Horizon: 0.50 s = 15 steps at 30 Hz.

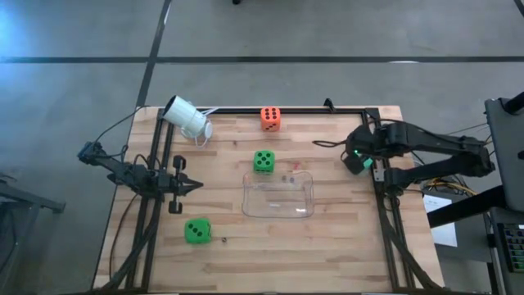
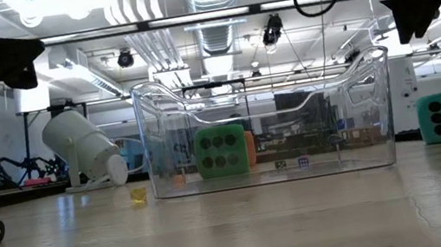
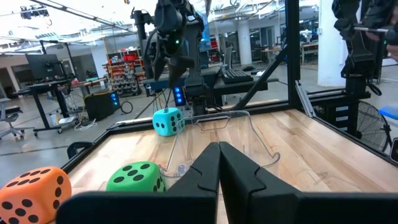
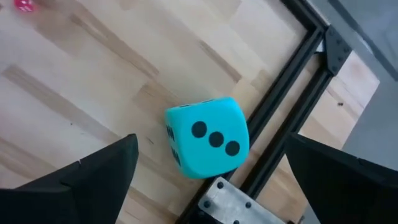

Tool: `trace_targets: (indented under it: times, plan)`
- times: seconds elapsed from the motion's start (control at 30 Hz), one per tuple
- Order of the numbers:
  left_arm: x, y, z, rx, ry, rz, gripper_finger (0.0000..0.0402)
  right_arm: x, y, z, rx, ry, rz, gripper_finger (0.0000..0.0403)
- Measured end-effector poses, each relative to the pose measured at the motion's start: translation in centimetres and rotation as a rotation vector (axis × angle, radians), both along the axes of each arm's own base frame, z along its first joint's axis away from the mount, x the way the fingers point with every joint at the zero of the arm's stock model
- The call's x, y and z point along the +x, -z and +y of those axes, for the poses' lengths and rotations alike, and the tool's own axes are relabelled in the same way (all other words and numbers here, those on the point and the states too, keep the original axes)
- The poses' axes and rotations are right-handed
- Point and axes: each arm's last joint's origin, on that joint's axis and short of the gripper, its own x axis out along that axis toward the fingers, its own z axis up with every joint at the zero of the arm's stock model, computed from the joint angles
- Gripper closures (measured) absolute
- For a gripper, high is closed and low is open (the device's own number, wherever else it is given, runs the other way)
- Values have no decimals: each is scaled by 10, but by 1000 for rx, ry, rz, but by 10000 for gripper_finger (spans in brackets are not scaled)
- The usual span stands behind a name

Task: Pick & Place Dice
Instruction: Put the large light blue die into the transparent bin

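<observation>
Teal die (image 4: 208, 138) lies below, between right gripper's (image 4: 211, 180) spread jaws.

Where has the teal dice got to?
The soft teal dice sits on the wooden table's right edge beside the black frame rail, directly under the open right gripper.

Overhead, table-level, 2 wrist cams.
</observation>
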Motion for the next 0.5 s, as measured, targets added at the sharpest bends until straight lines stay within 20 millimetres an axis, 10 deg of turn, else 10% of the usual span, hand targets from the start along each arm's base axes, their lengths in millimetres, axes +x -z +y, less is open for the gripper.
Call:
trace_targets:
  times: [0.5]
  plan:
    - [0,0,0,0,0,0,391,-6,47,-20,73,81,103,3]
